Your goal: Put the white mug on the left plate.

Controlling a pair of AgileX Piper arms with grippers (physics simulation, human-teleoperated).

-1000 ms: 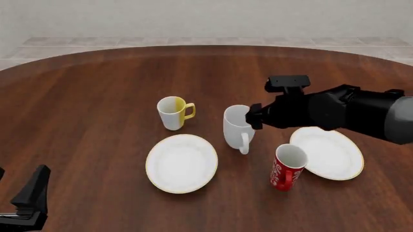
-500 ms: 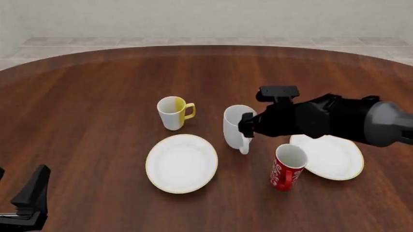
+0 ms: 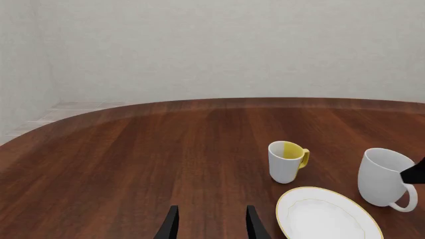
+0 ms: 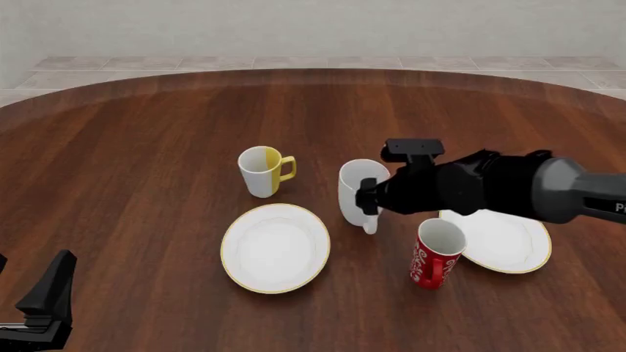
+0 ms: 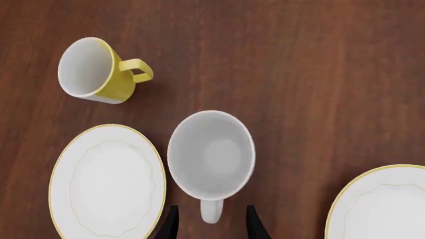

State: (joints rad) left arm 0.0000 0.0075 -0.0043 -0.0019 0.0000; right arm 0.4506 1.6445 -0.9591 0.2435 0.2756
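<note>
Right gripper [image 5: 209,224]: we see its fingers parted, straddling the white mug's [image 5: 211,154] handle, not clamped. Mug upright on table [image 4: 146,147], just beside left plate [image 4: 275,248]. Left gripper [image 3: 209,226] spread, holding nothing.

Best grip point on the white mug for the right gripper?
Probably the loop handle of the upright white mug: it sticks out toward the arms' side, and the open right gripper already straddles it from above, so descend and pinch.

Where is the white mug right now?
In the front view, the white mug stands on the table just right of the left plate, with the right hand at its handle side.
</note>
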